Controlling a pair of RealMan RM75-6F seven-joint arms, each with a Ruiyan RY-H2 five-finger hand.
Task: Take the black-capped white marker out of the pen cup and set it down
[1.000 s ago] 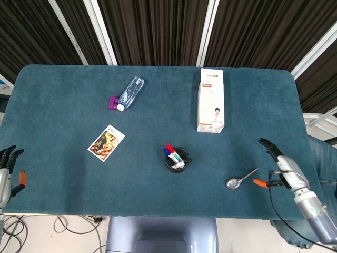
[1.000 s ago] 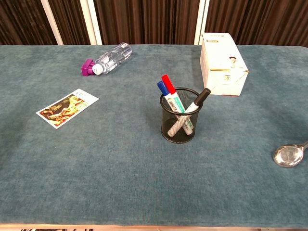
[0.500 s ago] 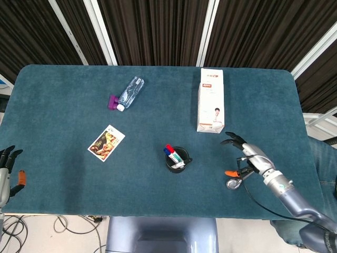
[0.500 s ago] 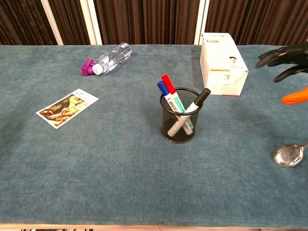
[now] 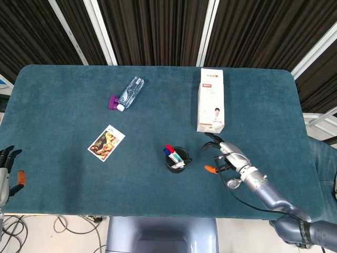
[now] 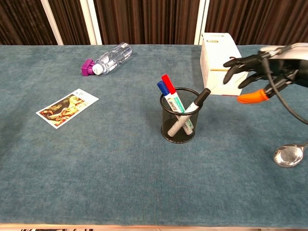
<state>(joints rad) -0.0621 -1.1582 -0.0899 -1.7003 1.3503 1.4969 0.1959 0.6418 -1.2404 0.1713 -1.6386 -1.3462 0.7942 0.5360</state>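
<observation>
The black-capped marker (image 6: 196,101) leans in the mesh pen cup (image 6: 178,122) with its cap over the right rim, beside a red-capped marker (image 6: 169,86) and a blue-capped marker (image 6: 163,90). The right hand (image 6: 257,67) hovers to the cup's right, in front of the white carton (image 6: 219,60) — fingers (image 6: 240,63) spread, holding nothing. The left hand (image 5: 6,171) sits at the table (image 6: 96,163) edge, fingers apart and empty. A spoon (image 6: 288,155) lies near the right edge.
</observation>
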